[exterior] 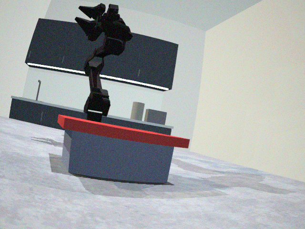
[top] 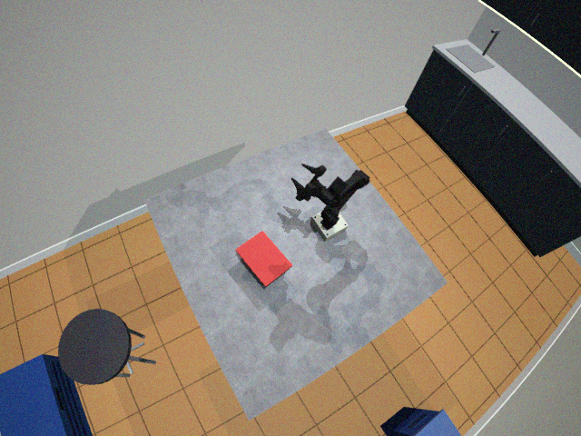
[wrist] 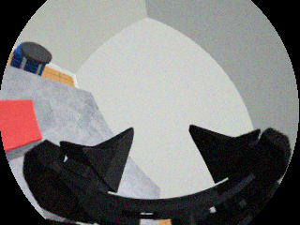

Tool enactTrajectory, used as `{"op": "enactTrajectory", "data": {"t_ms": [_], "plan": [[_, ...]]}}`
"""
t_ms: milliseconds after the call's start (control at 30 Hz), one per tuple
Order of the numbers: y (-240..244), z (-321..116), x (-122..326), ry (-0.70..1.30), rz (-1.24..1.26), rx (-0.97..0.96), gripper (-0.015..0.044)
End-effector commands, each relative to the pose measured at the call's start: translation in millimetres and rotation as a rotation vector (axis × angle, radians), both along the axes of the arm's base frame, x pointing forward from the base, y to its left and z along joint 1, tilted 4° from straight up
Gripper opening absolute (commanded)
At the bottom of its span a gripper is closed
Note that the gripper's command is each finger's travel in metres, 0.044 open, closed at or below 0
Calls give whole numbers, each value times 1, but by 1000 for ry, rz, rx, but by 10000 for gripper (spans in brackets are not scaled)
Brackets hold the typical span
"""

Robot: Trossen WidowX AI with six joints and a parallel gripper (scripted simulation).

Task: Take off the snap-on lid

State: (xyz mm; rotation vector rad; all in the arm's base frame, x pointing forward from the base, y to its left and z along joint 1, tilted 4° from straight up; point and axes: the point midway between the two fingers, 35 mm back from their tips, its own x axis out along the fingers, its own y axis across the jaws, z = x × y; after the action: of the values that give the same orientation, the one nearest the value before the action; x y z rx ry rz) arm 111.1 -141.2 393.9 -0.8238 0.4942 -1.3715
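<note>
The red lid (top: 263,257) (exterior: 123,132) (wrist: 18,123) lies flat on top of the blue-grey storage box (exterior: 118,157), overhanging its walls. The box stands upright on the grey table top (top: 206,291) (exterior: 74,209) (wrist: 70,114). In the top view the lid hides nearly all of the box. My gripper (top: 297,172) (exterior: 76,13) (wrist: 161,129) is open and empty. It is raised high above the table, off to one side of the lid, and touches neither lid nor box. In the wrist view the lid is at the left edge, partly cut off, outside the fingers.
The arm's pale base plate (top: 329,226) stands on the table near the box. Beyond the table are a round dark stool (top: 94,346) (wrist: 36,52), blue furniture (top: 28,399) and a kitchen counter (top: 525,107). A wall runs along one side of the table.
</note>
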Motion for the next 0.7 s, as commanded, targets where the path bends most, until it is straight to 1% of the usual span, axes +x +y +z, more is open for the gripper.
{"op": "enactTrajectory", "data": {"t_ms": [0, 67, 167, 200, 300, 400, 500, 633, 667], "plan": [[0, 1, 1, -8, 5, -5, 374], [1, 5, 11, -70, 52, -37, 321], [5, 9, 36, -202, 188, -78, 243], [7, 9, 45, -243, 240, -80, 235], [12, 4, 71, -360, 406, -44, 235], [15, -2, 85, -415, 490, 0, 235], [22, -18, 110, -522, 649, 139, 235], [32, -51, 138, -659, 806, 423, 235], [32, -52, 139, -664, 810, 436, 235]]}}
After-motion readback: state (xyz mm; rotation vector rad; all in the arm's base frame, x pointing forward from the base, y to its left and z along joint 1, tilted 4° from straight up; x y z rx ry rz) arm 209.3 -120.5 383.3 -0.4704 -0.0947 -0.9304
